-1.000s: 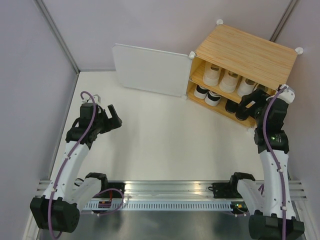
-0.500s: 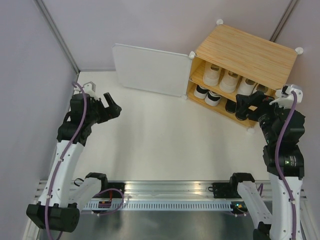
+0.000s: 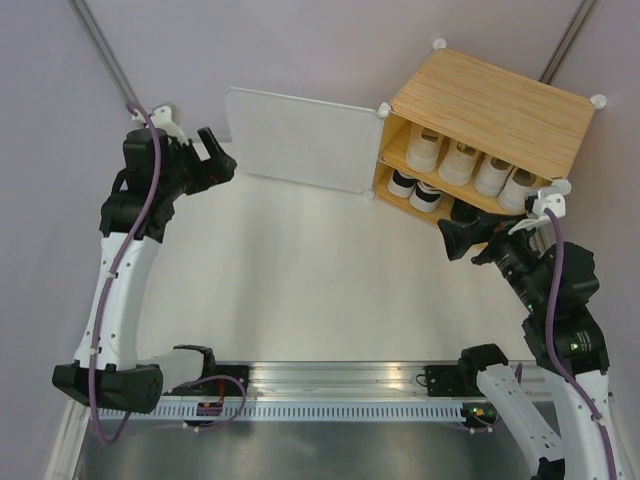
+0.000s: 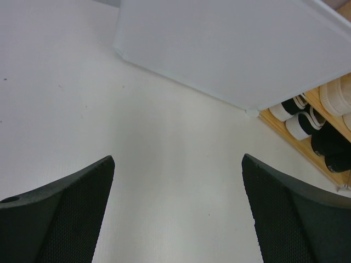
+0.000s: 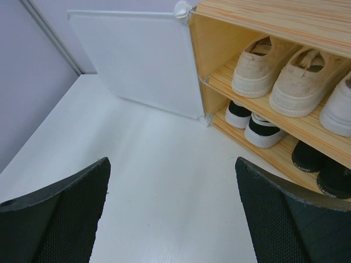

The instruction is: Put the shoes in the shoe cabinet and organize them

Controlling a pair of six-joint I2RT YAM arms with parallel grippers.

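Close to done: shoes in the cabinet at upper right.
Cream and white pairs along the upper shelf, black-trimmed and black ones below, no shoe in sight on the table. Left hand at upper left near the swung-open door, right hand just before the lower shelf, both spread wide and empty. Likely left: straightening rows, perhaps shutting the door.

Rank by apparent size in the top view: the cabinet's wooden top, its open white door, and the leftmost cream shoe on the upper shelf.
Largest: wooden top, but only slightly, and it sits nearer the camera, so its lead over the door is unsure.
Next: white door.
Smallest by far: cream shoe.
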